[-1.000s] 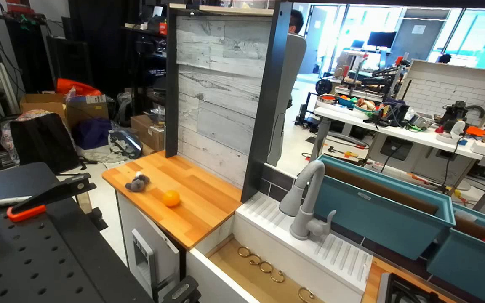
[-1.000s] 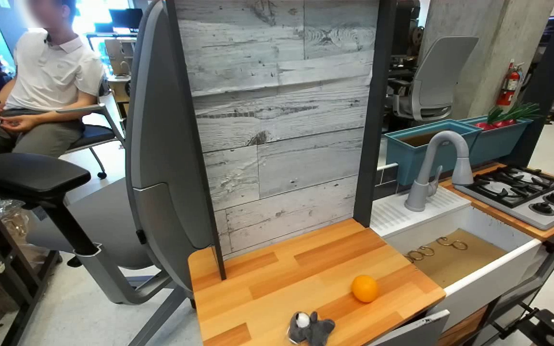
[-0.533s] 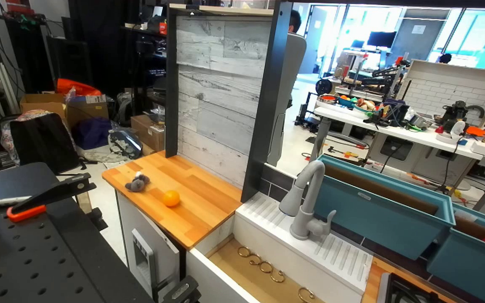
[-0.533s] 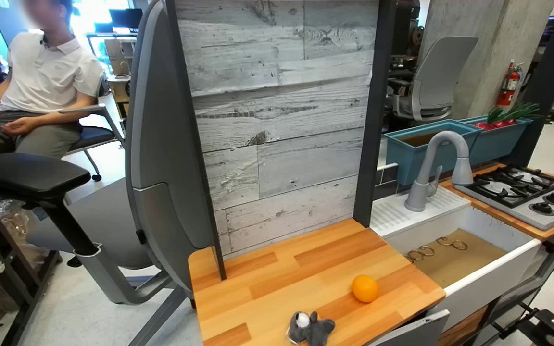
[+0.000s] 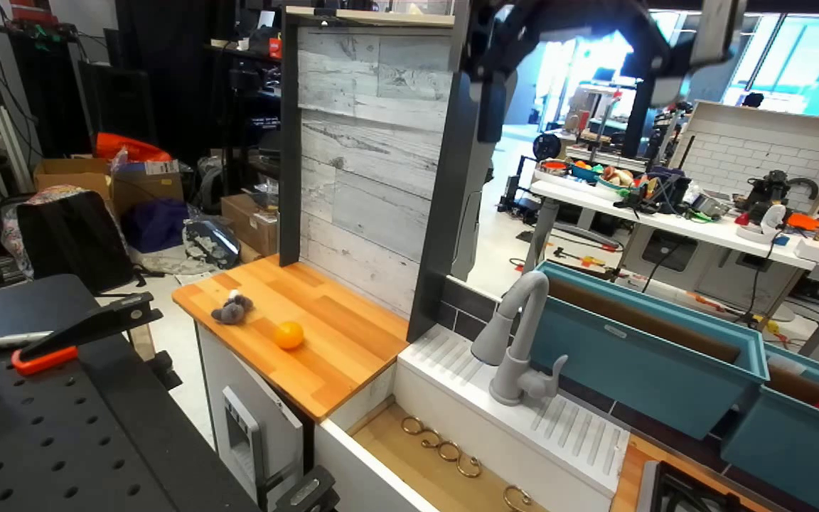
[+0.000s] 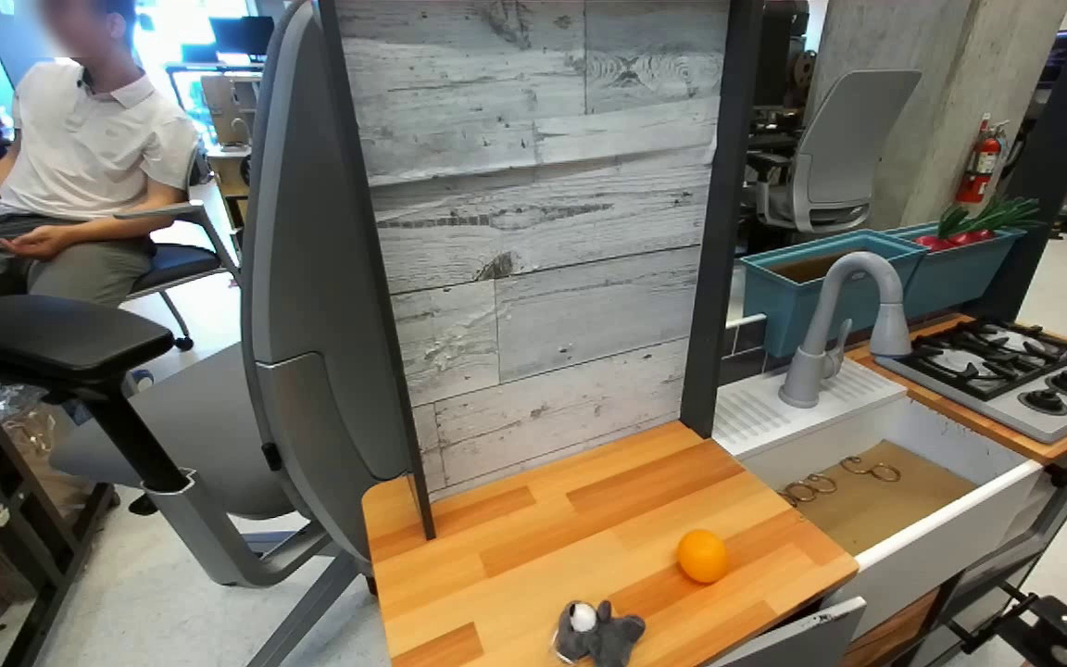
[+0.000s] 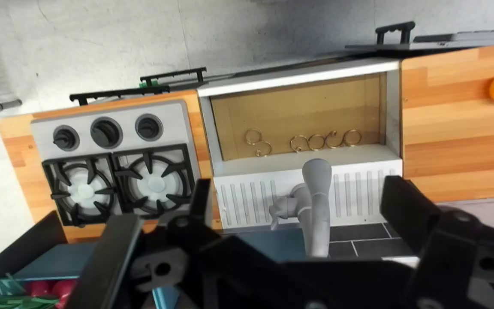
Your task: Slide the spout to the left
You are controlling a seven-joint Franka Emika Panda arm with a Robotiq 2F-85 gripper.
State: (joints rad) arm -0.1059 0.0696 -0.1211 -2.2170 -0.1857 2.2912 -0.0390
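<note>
The spout, a grey tube with a bent-over top arm, stands upright behind the sink in both exterior views [image 5: 529, 313] [image 6: 822, 320]. In the wrist view the spout [image 7: 320, 214] is seen from above, its head pointing toward the basin and its small lever to the left. My gripper [image 5: 560, 142] hangs high above the spout, apart from it, fingers pointing down. In the wrist view the gripper [image 7: 300, 193] is wide open and empty, with the spout showing between its two black fingers. The lower part of the tube is partly hidden behind its bent arm there.
The white sink basin [image 5: 374, 466] holds brass rings. Teal planters [image 5: 644, 348] stand right behind the spout. A stove [image 6: 1006, 371] is on one side. A wooden counter [image 6: 533, 519] with an orange ball [image 6: 702, 556] and grey plush toy [image 6: 603, 635] is on the other, beside an upright panel [image 6: 543, 232].
My gripper has come into an exterior view from the top edge, open, where it was out of view before. The spout, ball and toy have not moved.
</note>
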